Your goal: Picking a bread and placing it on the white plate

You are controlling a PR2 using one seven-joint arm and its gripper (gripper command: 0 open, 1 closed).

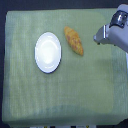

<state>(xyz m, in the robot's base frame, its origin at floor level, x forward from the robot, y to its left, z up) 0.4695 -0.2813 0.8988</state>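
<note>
We see the bread roll (74,40) lying diagonally, toward the exterior view's left of our gripper (98,36), just beside the white plate (48,52); we cannot tell its jaw state.

1. The arm (116,31) is showing a light grey, smooth housing with rounded, curved faces.
2. The housing is tapering toward its 9 o'clock end, where the gripper (98,37) is appearing as a narrow pale tip; its jaws are too blurred to resolve.
3. At the housing's 12 o'clock side, a rounded section is carrying a near-black curved band with a white highlight in its middle.
4. The lower edge is showing darker grey shading.
5. Cables, screws and markings are not resolving at this picture quality.
</note>
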